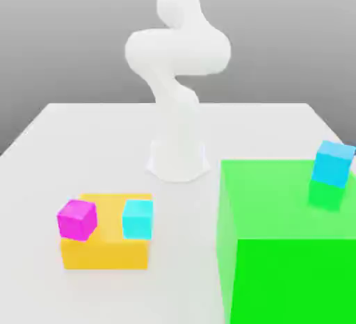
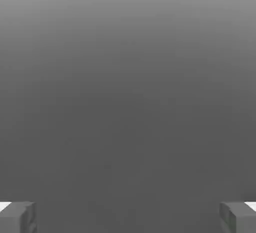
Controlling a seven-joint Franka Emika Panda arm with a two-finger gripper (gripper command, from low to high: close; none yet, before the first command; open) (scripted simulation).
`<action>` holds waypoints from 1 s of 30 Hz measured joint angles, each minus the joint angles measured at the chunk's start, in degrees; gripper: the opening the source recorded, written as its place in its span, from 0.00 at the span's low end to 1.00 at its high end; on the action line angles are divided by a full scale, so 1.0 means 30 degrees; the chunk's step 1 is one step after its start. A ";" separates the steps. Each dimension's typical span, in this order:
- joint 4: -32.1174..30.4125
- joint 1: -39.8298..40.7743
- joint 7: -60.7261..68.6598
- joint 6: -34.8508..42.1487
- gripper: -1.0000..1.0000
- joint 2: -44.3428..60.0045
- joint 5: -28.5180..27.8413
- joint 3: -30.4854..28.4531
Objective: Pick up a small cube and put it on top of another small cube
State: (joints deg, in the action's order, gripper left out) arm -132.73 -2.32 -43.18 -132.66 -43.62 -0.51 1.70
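Grey backdrop, darker toward horizon; pale, evenly lit tabletop [image 1: 257,131] with straight far edge; no windows.Grey backdrop [image 1: 278,30], darkening downward; pale tabletop [image 1: 257,131], straight far edge, sides widening toward exterior view's camera.

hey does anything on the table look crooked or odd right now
The blue cube on the big green block looks odd: it's tilted. The magenta cube on the orange block also sits turned askew.
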 joint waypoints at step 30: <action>-0.7094 -1.2680 2.4450 -0.9070 0.50 1.6283 -0.0888 0.3910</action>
State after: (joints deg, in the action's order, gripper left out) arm -154.01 -40.36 30.17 -159.87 5.23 -3.17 13.42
